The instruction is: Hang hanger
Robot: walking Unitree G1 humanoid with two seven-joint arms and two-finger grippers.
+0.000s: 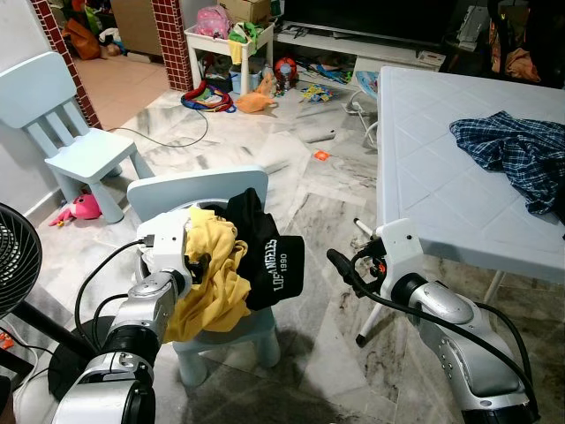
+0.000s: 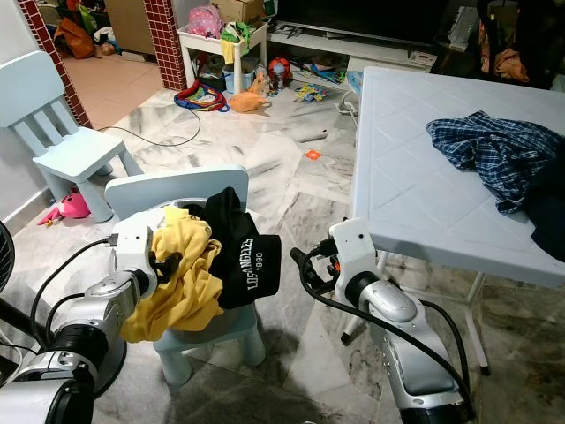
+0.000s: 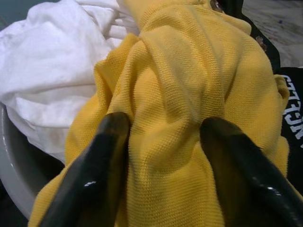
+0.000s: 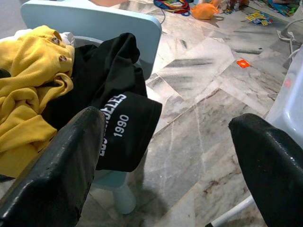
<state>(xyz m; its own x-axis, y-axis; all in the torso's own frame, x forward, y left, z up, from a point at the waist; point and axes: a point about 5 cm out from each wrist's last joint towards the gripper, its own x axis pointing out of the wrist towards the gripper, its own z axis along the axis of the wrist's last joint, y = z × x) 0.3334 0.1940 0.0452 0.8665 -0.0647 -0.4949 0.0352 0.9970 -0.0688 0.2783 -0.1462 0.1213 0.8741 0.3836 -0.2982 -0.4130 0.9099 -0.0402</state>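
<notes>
A heap of clothes lies on a small pale-blue chair (image 1: 190, 190): a yellow shirt (image 1: 207, 291), a black shirt (image 1: 269, 261) with white lettering, and a white cloth (image 3: 42, 71) underneath. My left gripper (image 3: 163, 123) is pushed into the heap from the left, its two black fingers (image 3: 102, 156) apart on either side of a bunched fold of the yellow shirt. Just right of the black shirt, my right gripper (image 4: 165, 118) hovers above the floor, open wide with nothing between its fingers (image 1: 340, 263).
A pale-blue table (image 1: 441, 177) stands close on the right with a plaid shirt (image 1: 516, 150) on it. A second blue chair (image 1: 62, 124) is at the far left, a fan (image 1: 13, 256) at the left edge. Toys (image 1: 247, 93) litter the far floor.
</notes>
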